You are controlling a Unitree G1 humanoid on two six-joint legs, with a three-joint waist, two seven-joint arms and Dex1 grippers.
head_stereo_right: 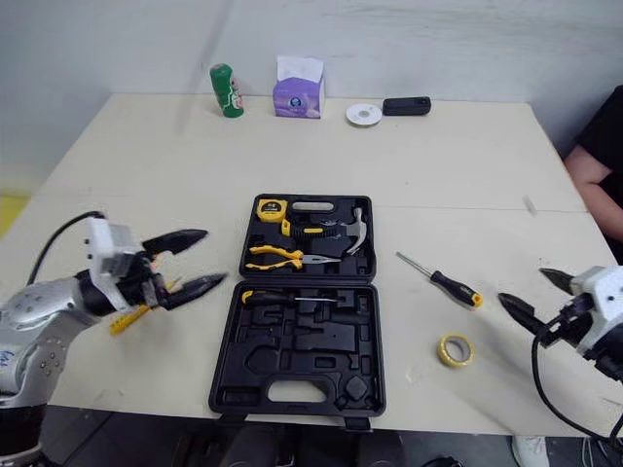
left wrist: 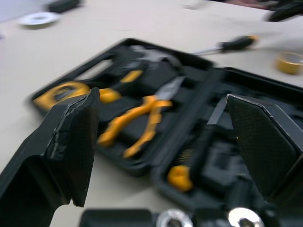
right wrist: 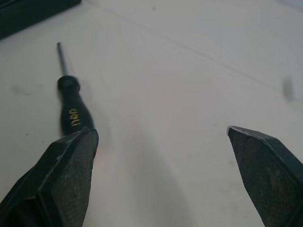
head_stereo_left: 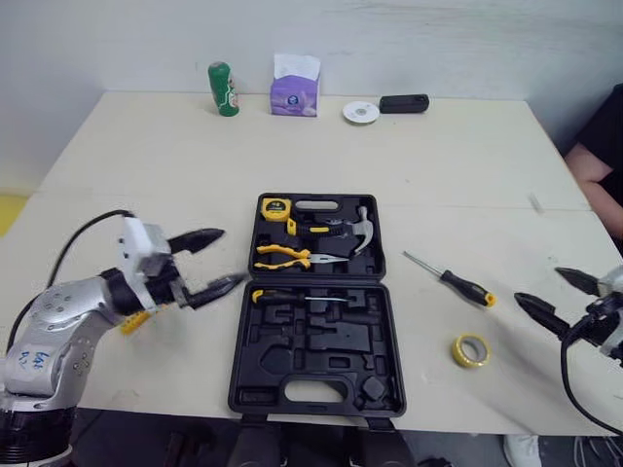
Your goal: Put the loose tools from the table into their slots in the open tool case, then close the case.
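Your screwdriver [head_stereo_left: 451,278] lies on the table [head_stereo_left: 146,165] just right of the open case [head_stereo_left: 321,341]. Its shaft tip points far-left at the case and its handle points near-right toward the right gripper [head_stereo_left: 538,286], which is spread wide and empty. The tape [head_stereo_left: 470,350] sits nearer the front edge, with bare table around it. The left gripper [head_stereo_left: 232,257] gapes empty at the case's left side.

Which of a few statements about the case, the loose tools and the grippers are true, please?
1. The tool case lies open. True.
2. The screwdriver sits in a case slot. False: it lies on the table, right of the case.
3. The right gripper holds the tape roll. False: it is open and empty; the roll lies on the table.
4. The yellow-handled pliers lie in the case. True.
5. The left gripper is open. True.
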